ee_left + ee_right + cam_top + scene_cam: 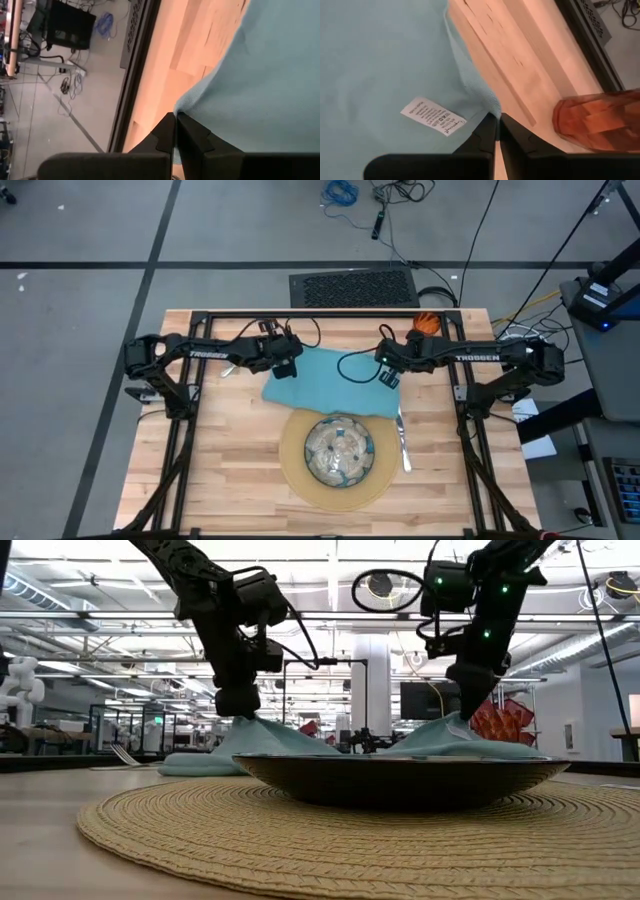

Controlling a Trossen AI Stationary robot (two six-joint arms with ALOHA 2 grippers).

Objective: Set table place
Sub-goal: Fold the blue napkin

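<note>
Plainly, the teal napkin (325, 383) is soft and light — limp cloth that sags between whatever points hold it, as the two raised peaks in the low view show. It is best taken at its far corners, and that is where it is held: the left gripper (287, 366) is pinched closed on the far left corner, the right gripper (390, 376) closed on the far right corner beside the sewn-in care label (433, 116). Both sets of jaws meet with only cloth between them. Such fabric can be expected to slip from a thin pinch if pulled unevenly, so an even pull from both arms is called for.

The napkin lies on the table (230, 470) at its far middle, its near edge touching or tucked under the round mat (292, 465). On the mat sits the patterned glass bowl (340, 451) — heavier, rigid and likely fragile, to be kept clear of dragging cloth. Cutlery (403, 442) lies just right of the mat, and an orange cup (597, 119) stands at the far right near the right gripper.

The tabletop is pale butcher-block wood, fairly smooth, framed by black rails. Beyond it a grey floor with loose cables is seen, and a large workshop hall lies behind.
</note>
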